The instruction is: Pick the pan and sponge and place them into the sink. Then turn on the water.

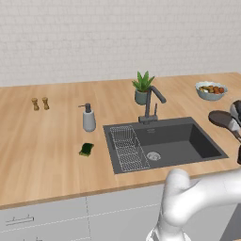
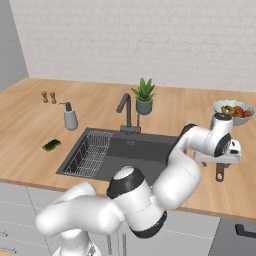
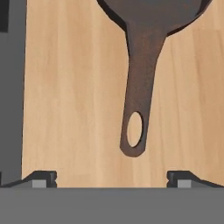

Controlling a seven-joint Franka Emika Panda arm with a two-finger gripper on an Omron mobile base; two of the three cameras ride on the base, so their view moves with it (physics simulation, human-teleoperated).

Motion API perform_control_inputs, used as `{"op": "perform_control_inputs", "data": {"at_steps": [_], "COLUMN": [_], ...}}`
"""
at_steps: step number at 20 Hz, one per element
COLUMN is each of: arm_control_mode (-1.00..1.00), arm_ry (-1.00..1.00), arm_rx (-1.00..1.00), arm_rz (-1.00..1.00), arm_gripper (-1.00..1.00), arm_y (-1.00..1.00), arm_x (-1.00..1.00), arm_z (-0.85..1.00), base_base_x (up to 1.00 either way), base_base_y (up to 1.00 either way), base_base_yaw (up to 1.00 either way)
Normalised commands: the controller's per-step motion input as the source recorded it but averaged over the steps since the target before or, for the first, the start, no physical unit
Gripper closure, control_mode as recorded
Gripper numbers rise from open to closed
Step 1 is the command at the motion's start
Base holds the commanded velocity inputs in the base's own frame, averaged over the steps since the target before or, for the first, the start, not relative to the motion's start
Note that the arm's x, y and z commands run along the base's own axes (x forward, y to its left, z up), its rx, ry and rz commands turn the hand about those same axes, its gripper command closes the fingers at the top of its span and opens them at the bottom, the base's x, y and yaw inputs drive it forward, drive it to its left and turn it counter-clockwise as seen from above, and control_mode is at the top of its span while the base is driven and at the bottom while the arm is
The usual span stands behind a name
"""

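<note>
From the left base view I see the sponge point(image 1: 86, 149) on the surface point(image 1: 42, 141) left of the sink point(image 1: 162, 143), the pan point(image 1: 222, 119) right of it. Right base view — my arm hangs over the pan's handle point(image 2: 220, 173). Hand view — end effector point(image 3: 112, 178) open, fingers point(image 3: 41, 178) wide apart above the handle's holed end, holding nothing.

I'm scanning all three views and I can't read a single word, number, brand or sign anywhere. The soap dispenser point(image 1: 88, 118) has a plain grey body with no label, and the pan point(image 3: 144, 65) handle in my hand view is bare dark metal with no stamp I can make out. The wall tiles, the counter point(image 1: 42, 146) and the drawer fronts below it carry no markings either.
</note>
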Motion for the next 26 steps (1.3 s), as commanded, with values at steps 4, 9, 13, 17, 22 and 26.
{"op": "perform_control_inputs", "data": {"at_steps": [4, 9, 13, 17, 22, 26], "arm_control_mode": [-1.00, -1.00, -1.00, -1.00, -1.00, -1.00], "arm_ry": [0.00, 0.00, 0.00, 0.00, 0.00, 0.00], "arm_rx": [0.00, 0.00, 0.00, 0.00, 0.00, 0.00], "arm_rz": [0.00, 0.00, 0.00, 0.00, 0.00, 0.00], "arm_gripper": [-1.00, -1.00, -1.00, -1.00, -1.00, -1.00], "arm_y": [-0.13, -0.20, -0.26, -0.22, -0.14, -0.16], "arm_x": [0.27, 0.19, 0.18, 0.15, 0.08, 0.00], "arm_z": [-0.39, -0.39, -0.28, -0.32, -0.44, -0.57], "base_base_x": [0.00, 0.00, 0.00, 0.00, 0.00, 0.00], "base_base_y": [0.00, 0.00, 0.00, 0.00, 0.00, 0.00], "base_base_yaw": [0.00, 0.00, 0.00, 0.00, 0.00, 0.00]}}
